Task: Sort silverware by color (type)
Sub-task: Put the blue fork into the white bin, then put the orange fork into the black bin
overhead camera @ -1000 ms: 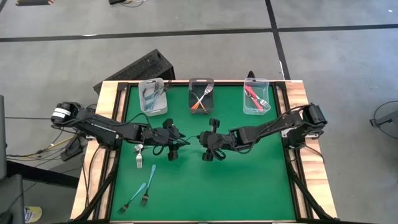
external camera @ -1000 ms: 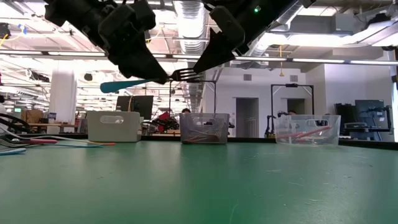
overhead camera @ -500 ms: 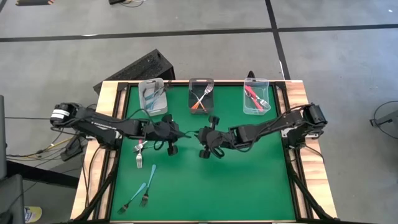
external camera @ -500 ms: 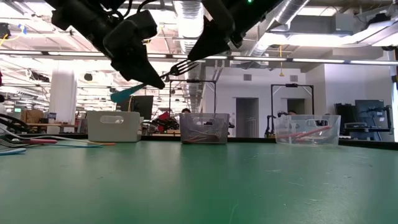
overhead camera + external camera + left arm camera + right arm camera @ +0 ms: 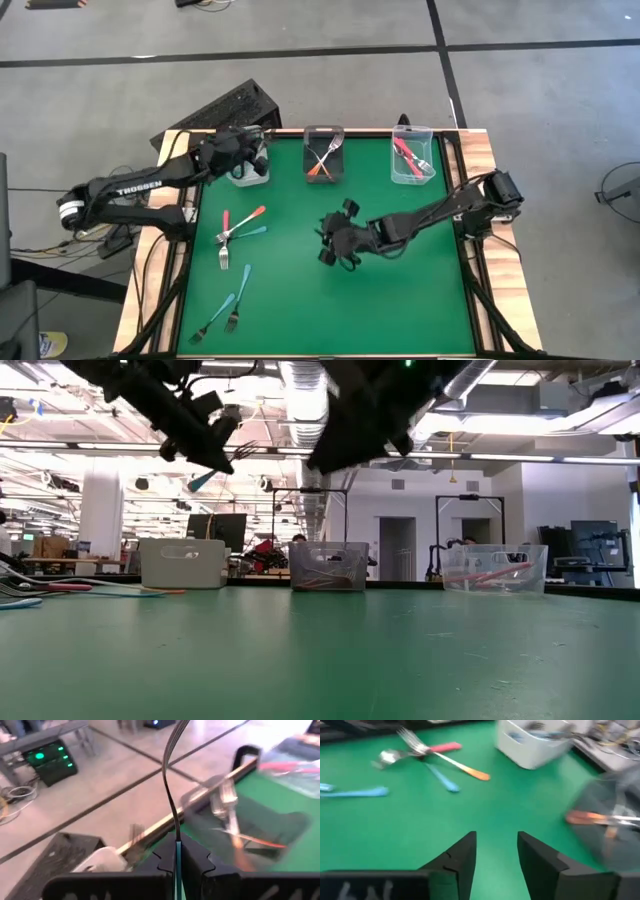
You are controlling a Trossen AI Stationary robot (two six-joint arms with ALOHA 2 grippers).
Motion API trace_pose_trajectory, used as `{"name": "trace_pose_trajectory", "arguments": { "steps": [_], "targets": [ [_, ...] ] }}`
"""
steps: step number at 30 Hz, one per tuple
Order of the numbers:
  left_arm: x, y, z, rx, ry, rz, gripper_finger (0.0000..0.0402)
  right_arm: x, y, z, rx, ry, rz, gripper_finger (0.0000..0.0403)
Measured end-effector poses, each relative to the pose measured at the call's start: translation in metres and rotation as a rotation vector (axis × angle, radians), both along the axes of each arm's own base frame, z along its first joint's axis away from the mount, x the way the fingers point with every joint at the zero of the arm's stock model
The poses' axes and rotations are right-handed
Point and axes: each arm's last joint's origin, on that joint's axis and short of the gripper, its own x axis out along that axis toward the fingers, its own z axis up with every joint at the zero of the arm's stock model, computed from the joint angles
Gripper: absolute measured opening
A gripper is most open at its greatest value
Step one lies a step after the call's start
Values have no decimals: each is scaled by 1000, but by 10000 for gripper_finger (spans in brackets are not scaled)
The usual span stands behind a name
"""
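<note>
My left gripper [image 5: 250,150] is over the left white bin [image 5: 252,178] at the table's far left. It is shut on a fork with a light blue handle [image 5: 200,482] and silver tines [image 5: 255,450]. My right gripper [image 5: 328,242] hangs open and empty over the table's middle; it also shows in its wrist view [image 5: 497,850]. A pink-red, an orange and a light blue fork [image 5: 242,224] lie crossed on the green mat. More light blue forks [image 5: 236,298] lie flat near the front left corner. My left gripper pinches the fork's light blue handle [image 5: 178,854] between its two fingers, near the metal neck. The neck and tines [image 5: 169,775] stick out beyond the fingertips. The fork is lifted clear above the left bin and tilted, tines higher and handle end lower.
A dark middle bin [image 5: 323,155] holds orange-handled forks. A clear right bin [image 5: 412,158] holds pink-red ones. All three bins stand along the far edge. The mat's right half [image 5: 410,290] is bare green.
My left gripper has carried the light blue fork from the table's middle, beside my right gripper, toward the far left, and now hangs over the left bin. The fork stays lifted and has tipped. The arm's move has uncovered the crossed forks on the mat. My right gripper stays near the middle.
</note>
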Motion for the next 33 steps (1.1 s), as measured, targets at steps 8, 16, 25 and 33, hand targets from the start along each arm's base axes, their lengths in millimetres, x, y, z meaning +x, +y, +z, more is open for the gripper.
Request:
{"name": "trace_pose_trajectory", "arguments": {
  "steps": [8,16,25,33],
  "targets": [
    [-17,35,-37,-75,54,52,0,3,19,-10,-2,-14,13,173],
    [-29,53,-50,-95,64,149,53,1,25,-16,-56,-9,-19,173],
    [-28,42,-55,-239,73,28,146,6,12,-15,-71,6,-4,173],
    [-17,-9,-54,-366,157,-219,138,16,-2,-24,-39,22,27,172]
  ]
}}
